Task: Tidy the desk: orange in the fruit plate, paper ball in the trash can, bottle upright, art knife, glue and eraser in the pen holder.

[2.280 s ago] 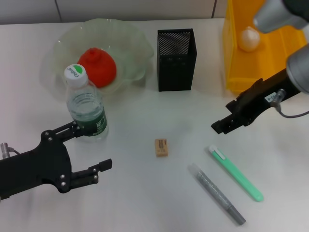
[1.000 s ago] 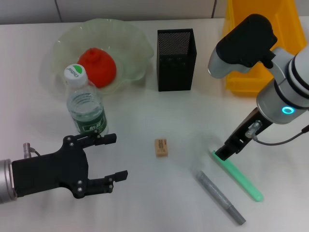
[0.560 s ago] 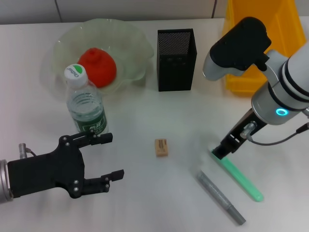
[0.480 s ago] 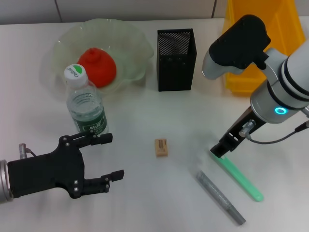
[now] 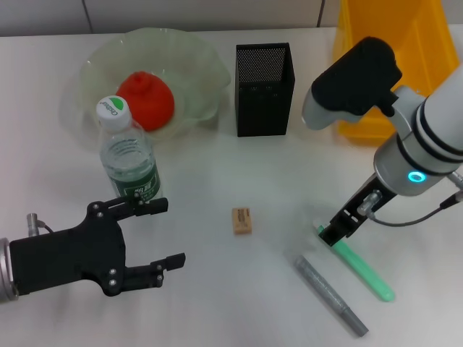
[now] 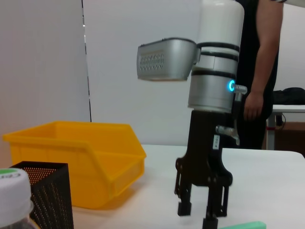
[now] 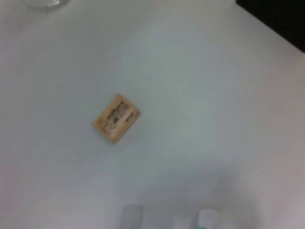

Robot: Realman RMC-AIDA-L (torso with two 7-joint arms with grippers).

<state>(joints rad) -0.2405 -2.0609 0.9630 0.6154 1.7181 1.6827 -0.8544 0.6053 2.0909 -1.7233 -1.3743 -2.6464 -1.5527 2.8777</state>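
Nearest the robot on the white surface [image 5: 217, 173], a grey pen-like stick [image 5: 329, 290] lies at a slant, and just beside it, toward the robot's right, lies a mint-green flat stick with a white end [image 5: 359, 266]. The left gripper [image 5: 160, 235], black, hovers low at the near left with its fingers spread and holding nothing. The right gripper [image 5: 337, 235] points down at the white end of the green stick; from the left wrist view its two fingers [image 6: 184, 206] stand apart, tips close to the surface, with the green stick's end just beside them. Whether they touch the stick cannot be told.

The small tan rectangular eraser with dark print [image 5: 241, 220] lies flat near the middle of the surface, between the two grippers and apart from both; the right wrist view shows it alone on bare white.

Just beyond the left gripper, the clear plastic water bottle with a green label and white cap [image 5: 129, 165] stands upright. Behind it sits the wide, shallow, pale green glass fruit plate with a wavy rim [image 5: 192, 58], and the red-orange round orange with a small nub [image 5: 146, 100] rests inside it. Near the plate stands the square black mesh pen holder [image 5: 264, 89], upright. Farthest to the right, the large bright yellow plastic trash can [image 5: 383, 72] is partly hidden behind the right arm.
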